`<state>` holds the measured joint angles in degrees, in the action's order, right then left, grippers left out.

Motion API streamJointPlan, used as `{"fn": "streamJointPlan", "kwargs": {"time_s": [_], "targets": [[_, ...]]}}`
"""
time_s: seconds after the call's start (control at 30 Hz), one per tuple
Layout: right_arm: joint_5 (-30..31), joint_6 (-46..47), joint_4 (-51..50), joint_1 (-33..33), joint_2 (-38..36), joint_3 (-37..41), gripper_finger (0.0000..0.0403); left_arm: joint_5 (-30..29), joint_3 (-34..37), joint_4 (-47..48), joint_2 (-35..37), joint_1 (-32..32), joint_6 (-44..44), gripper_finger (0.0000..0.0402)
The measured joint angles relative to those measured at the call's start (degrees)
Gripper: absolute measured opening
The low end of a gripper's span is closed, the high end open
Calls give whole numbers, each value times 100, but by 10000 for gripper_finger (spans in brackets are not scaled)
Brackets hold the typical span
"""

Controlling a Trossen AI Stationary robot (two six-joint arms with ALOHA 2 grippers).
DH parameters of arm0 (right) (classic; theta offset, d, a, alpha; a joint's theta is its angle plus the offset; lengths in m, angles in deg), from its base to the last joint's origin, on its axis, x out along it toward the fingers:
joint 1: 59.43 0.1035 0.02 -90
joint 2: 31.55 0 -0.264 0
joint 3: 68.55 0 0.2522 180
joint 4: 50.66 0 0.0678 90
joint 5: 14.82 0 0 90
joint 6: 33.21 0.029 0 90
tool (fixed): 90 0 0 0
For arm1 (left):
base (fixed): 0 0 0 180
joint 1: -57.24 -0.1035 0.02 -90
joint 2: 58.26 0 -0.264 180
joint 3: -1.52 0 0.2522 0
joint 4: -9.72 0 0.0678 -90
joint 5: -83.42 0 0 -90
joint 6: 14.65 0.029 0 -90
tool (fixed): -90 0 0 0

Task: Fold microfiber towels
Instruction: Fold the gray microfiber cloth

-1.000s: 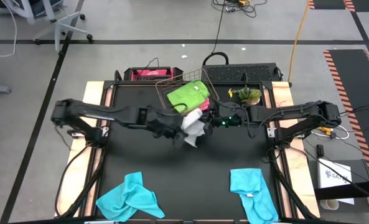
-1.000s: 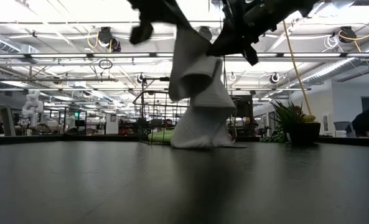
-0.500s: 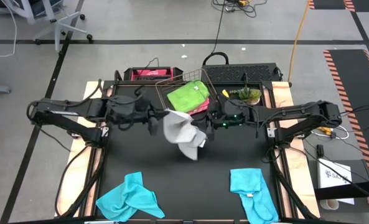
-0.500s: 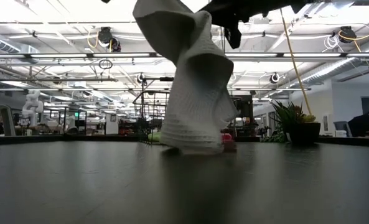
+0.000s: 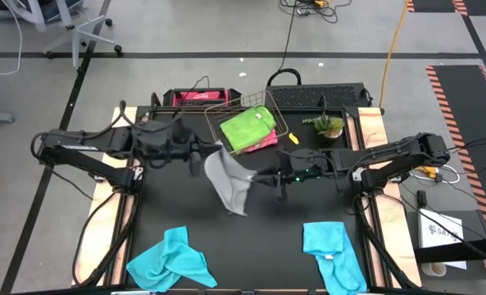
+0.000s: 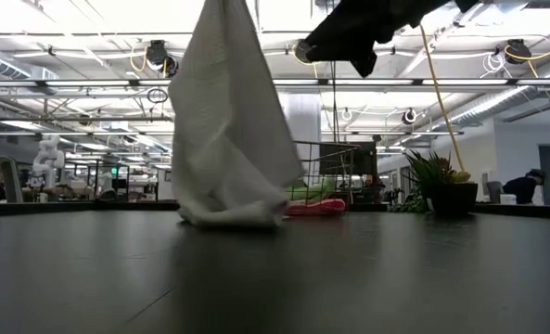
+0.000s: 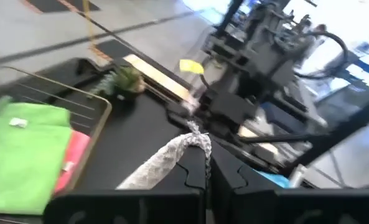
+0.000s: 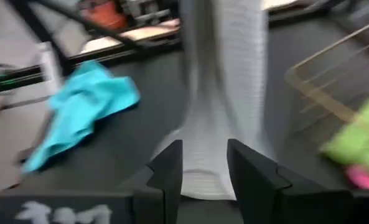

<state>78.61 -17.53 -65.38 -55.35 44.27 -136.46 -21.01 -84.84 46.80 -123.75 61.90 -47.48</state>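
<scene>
High view: both my arms reach in toward the counter's (image 5: 177, 221) middle. L arm is stretched out nearly level from the left edge, elbow bent back, its tool (image 5: 203, 156) ending just left of the wire basket (image 5: 282, 124). L tool is clenched on the top edge of the light grey towel (image 5: 229, 185); the wrist view shows the cloth (image 7: 165, 158) bunched into a ropey twist right at my fingertips. R arm comes in low from the right side, forearm roughly level, R tool (image 5: 280, 181) pointing left at the grey towel, near it but apart. R tool's fingers (image 8: 168, 171) stand parted w/ nothing between them, so released.

Grey towel hangs from the L tool in a long draped cone, waffle-like knit texture, soft folds; low view shows its bottom hem (image 6: 233, 215) slumped on the matte black counter.

Lime green towel (image 5: 247, 127) lies folded flat in the copper basket at the far side, pink towel (image 5: 267, 141) under it, edge poking out. Two turquoise towels on the near edge: a crumpled one near-left (image 5: 170, 258), a flatter oblong one near-right (image 5: 331, 252). Small potted plant (image 5: 326, 124) right of the basket.
</scene>
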Motion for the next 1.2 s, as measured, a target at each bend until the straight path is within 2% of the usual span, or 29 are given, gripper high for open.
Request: {"fn": "streamJointPlan", "kwargs": {"time_s": [0.1,0.2,0.43,0.57,0.7,0.8,1.0,1.2], "targets": [[744,-399,-4,75,1,-2,117,426,2,-312,2,2,-39,1],[1059,-885,71,104,95,-11,113,775,2,-477,82,10,-69,1],[661,-1175,275,55,804,-11,112,836,7,-560,107,13,-200,1],[-14,-945,289,55,1143,-11,112,836,6,-544,107,13,-218,1],[-754,-622,75,143,1154,-11,112,748,6,-544,107,13,-217,1],[-922,-591,-175,257,918,-13,112,661,6,-534,107,13,-216,2],[-445,-439,-364,531,623,-20,112,604,6,-534,105,-14,-196,2],[-25,-433,65,646,1035,-20,112,478,6,-510,105,-20,-150,3]]}}
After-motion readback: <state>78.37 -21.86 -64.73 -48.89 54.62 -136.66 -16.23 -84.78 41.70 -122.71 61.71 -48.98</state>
